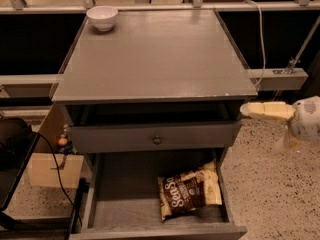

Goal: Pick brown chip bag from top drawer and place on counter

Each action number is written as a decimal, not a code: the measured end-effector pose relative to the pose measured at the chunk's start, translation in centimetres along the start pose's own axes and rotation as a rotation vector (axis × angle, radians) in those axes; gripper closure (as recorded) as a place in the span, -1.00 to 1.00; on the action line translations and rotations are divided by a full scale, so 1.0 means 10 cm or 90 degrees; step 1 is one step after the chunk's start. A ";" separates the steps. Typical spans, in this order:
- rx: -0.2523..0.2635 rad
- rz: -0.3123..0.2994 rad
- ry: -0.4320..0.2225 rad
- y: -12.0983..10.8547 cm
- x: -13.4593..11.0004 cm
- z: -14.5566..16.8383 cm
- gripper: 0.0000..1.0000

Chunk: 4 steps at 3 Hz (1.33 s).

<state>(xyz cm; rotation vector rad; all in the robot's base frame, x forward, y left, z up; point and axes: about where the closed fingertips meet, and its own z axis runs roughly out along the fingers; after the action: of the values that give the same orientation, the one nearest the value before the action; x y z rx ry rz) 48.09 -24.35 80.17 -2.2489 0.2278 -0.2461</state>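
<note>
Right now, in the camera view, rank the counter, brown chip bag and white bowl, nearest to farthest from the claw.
1. counter: front right corner just left of the claw.
2. brown chip bag: lower left, in the pulled-out drawer.
3. white bowl: counter's far left corner.
</note>
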 end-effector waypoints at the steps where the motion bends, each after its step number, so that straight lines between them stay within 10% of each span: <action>1: 0.012 -0.030 0.020 0.30 -0.07 0.14 -1.00; 4: 0.004 -0.063 0.015 0.70 -0.08 0.42 -1.00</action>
<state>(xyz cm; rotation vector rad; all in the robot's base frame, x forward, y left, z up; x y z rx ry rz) 47.85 -25.49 72.07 -2.2546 0.1271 -0.3254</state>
